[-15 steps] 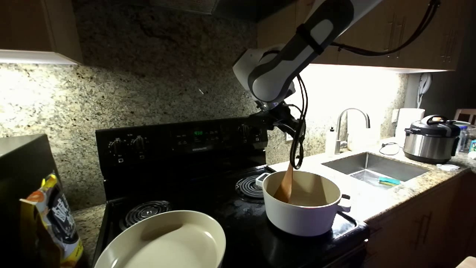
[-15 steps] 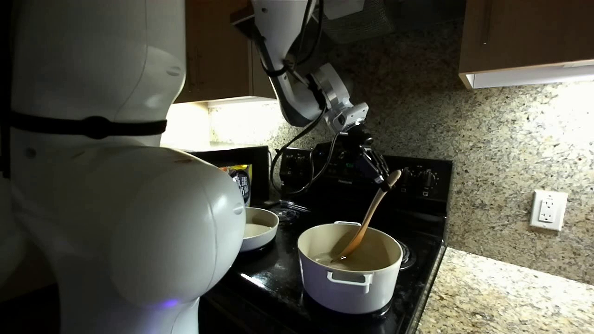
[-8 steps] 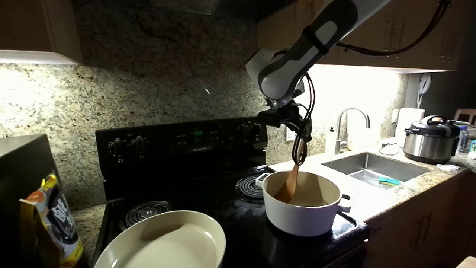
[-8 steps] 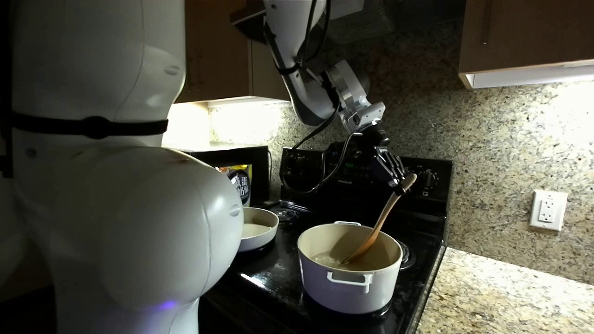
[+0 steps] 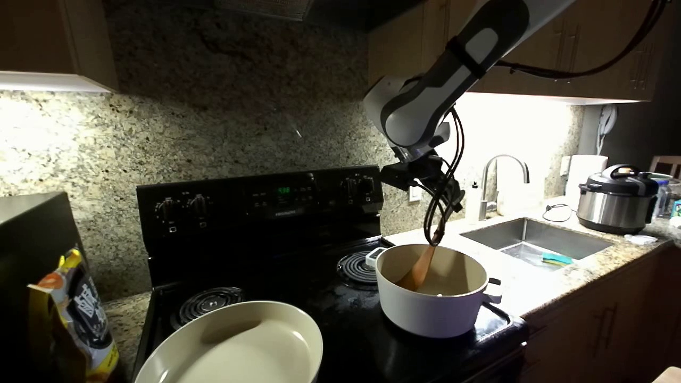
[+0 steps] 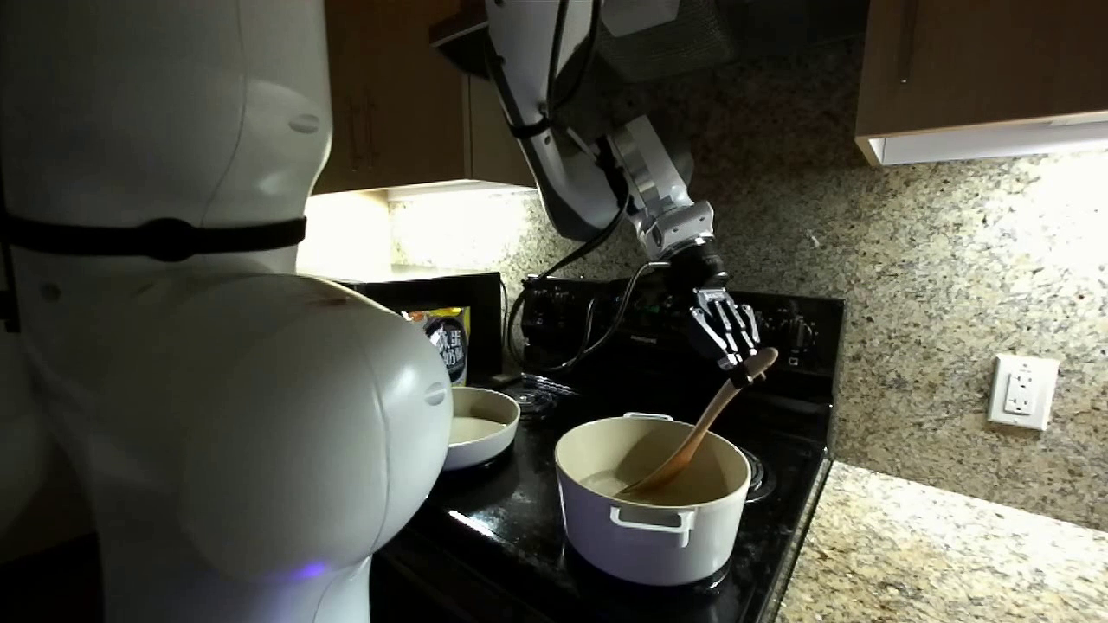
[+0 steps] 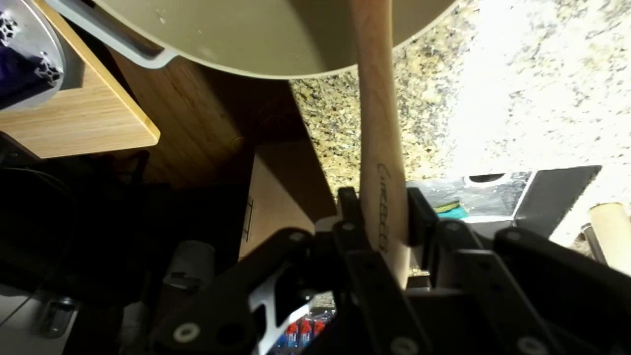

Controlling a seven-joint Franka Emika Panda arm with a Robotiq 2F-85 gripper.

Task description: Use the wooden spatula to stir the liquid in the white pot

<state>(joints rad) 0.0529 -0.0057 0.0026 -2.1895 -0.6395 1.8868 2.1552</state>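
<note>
The wooden spatula [image 6: 703, 422] leans at a slant inside the white pot [image 6: 597, 541], its wide end down in the shallow liquid [image 6: 606, 480]. My gripper [image 7: 384, 212] is shut on the upper handle, with one dark finger pressed to each side of the wood. In the wrist view the handle runs up from between the fingers to the pot's inner wall [image 7: 236, 37], and the blade is out of frame. An exterior view shows the blade left of centre inside the pot [image 5: 433, 316], while hanging cables partly cover the handle. The pot stands upright on the stove.
A cream oval dish [image 5: 314, 340] occupies the front left of the stove [image 5: 340, 340]. Behind rises the black control panel [image 5: 287, 194]. To the pot's right are a counter and a sink [image 5: 566, 239]. Loose black cables [image 5: 441, 213] dangle beside the gripper.
In both exterior views my gripper has shifted right and then dropped lower, tilting the spatula more. Its submerged end moved right, then back left, staying inside the pot. The pot has not moved.
</note>
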